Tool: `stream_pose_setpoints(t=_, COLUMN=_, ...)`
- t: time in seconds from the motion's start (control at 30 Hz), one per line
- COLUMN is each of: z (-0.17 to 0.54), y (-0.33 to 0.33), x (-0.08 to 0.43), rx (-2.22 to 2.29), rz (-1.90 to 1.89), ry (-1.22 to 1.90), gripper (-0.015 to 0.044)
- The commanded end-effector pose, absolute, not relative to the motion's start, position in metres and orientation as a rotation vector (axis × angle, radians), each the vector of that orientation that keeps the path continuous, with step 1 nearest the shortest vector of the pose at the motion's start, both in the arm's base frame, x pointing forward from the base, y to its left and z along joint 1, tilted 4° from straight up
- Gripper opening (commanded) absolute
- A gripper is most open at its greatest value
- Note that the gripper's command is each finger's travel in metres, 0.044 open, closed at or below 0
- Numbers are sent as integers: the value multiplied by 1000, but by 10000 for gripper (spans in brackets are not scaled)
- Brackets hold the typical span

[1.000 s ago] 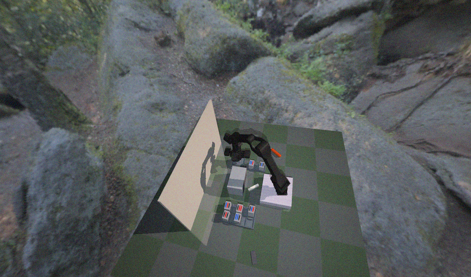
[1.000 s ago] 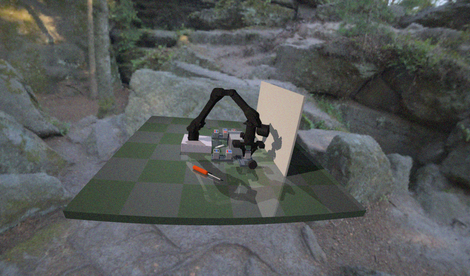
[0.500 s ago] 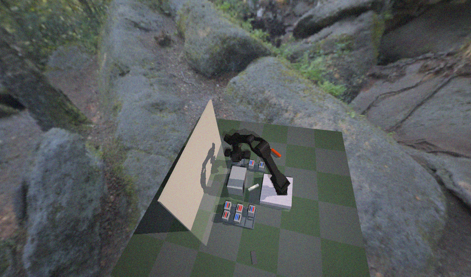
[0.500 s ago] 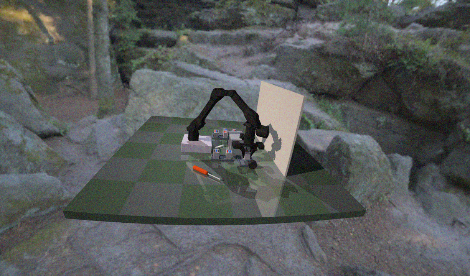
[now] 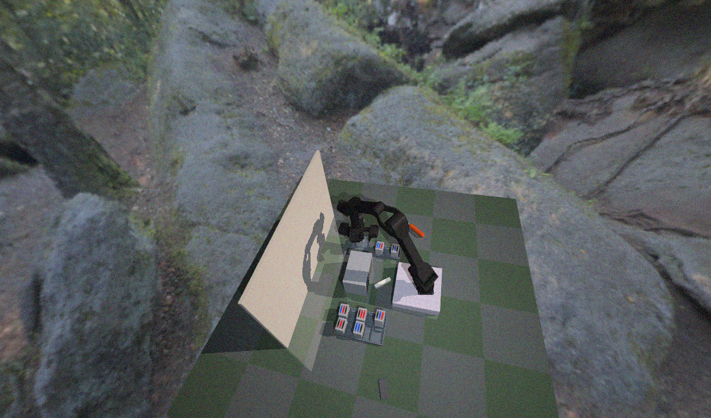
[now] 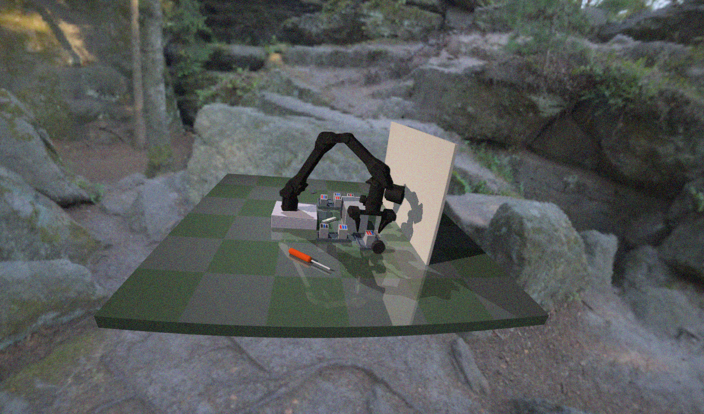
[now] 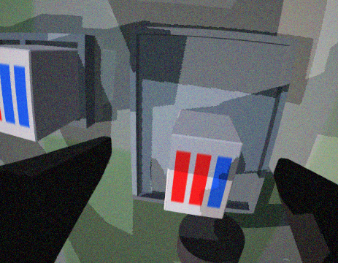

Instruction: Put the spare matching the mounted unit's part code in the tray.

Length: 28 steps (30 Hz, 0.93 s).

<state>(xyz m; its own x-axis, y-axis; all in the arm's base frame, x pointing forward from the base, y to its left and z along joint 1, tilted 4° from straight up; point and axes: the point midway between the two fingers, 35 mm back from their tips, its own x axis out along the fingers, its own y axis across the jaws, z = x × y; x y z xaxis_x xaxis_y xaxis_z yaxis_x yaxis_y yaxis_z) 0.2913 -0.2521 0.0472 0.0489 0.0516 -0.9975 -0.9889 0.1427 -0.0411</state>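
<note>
A grey spare (image 6: 369, 236) (image 7: 201, 175), striped red, red, blue on its top, stands in the shallow grey tray (image 7: 134, 109), toward the side by the black knob. My gripper (image 6: 368, 227) (image 7: 193, 156) is open, its fingers apart on either side of the spare and clear of it. In the top view the arm hides the spare and most of the tray. A large grey box (image 5: 358, 267), apparently the mounted unit, stands beside the tray; its code does not show in any view.
One rack (image 5: 375, 338) holds several striped spares; the other holds two, one (image 5: 379, 247) (image 7: 12, 95) near the tray. A black knob (image 6: 378, 246) (image 7: 211, 234) adjoins the tray. A tall beige panel (image 5: 290, 244) (image 6: 418, 180), a screwdriver (image 5: 416, 230) (image 6: 300, 256) and a white piece (image 5: 382, 283) are around.
</note>
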Motion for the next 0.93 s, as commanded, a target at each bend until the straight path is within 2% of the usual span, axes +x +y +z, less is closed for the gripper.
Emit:
stream_pose_setpoints(t=0.0, z=106, y=-258, x=291, rx=-1118, rz=1062, ry=1191, gripper=440)
stream_pose_setpoints(t=0.1, z=132, y=-256, x=287, rx=-1117, rz=1062, ry=1190, gripper=440)
stream_pose_setpoints(t=0.9, z=133, y=-259, x=290, rx=-1139, rz=1037, ry=1193, gripper=440)
